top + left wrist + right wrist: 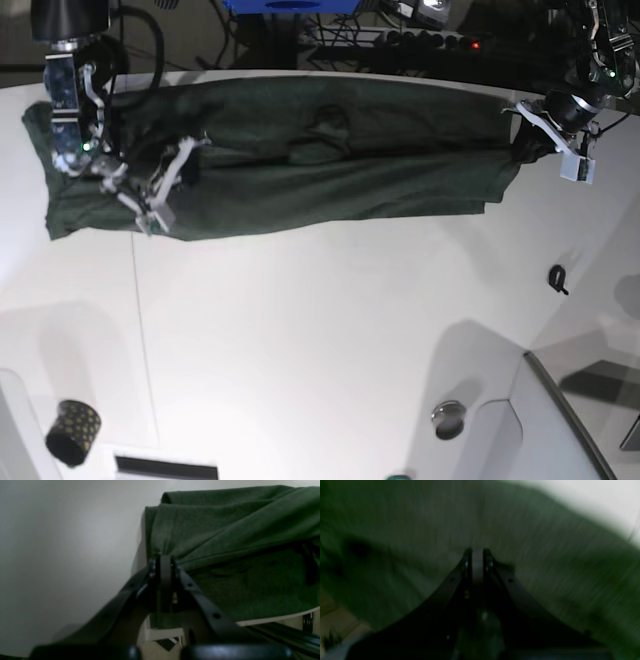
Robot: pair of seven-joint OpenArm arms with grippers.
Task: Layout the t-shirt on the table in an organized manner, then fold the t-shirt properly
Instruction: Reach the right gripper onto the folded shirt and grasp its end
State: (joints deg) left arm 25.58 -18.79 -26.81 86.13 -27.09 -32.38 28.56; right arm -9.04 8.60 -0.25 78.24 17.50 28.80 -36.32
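The dark green t-shirt (300, 165) lies stretched in a long band across the far part of the white table (320, 330), folded lengthwise with creases. At the band's right end, my left gripper (521, 146) is shut on the fabric. The left wrist view shows that gripper (165, 560) pinching a gathered edge of the t-shirt (225, 542), which hangs over the table (62, 555). Toward the band's left end, my right gripper (183, 156) sits on the cloth. The right wrist view is blurred, showing the gripper (477, 553) shut with the t-shirt (545, 567) filling the frame.
A small black gold-dotted cup (72, 432) stands at the near left. A small black clip (558, 278) lies at the right, and a round metal fitting (448, 416) sits near the front. Cables and a power strip (440, 40) run behind the far edge.
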